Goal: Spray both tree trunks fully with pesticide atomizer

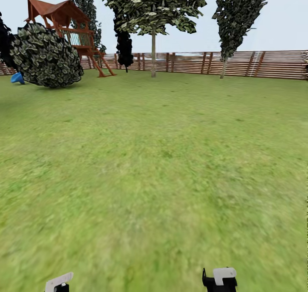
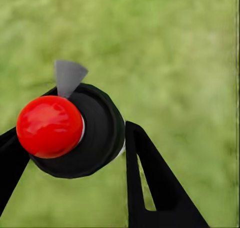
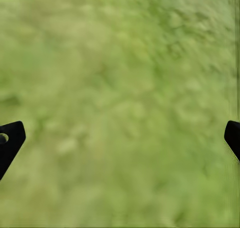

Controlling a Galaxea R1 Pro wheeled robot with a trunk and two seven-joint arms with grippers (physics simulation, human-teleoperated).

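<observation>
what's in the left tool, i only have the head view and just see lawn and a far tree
Observer: The left tool is shut on the atomizer, a black body with a red ball top.
Operator: right one holding anything
Observer: No, the right tool is open, its fingertips spread wide over bare grass.
Operator: any mist coming out
Observer: In the left wrist view no white specks are visible; there is a grey cone-shaped part on the atomizer, with only lawn beyond it.
</observation>
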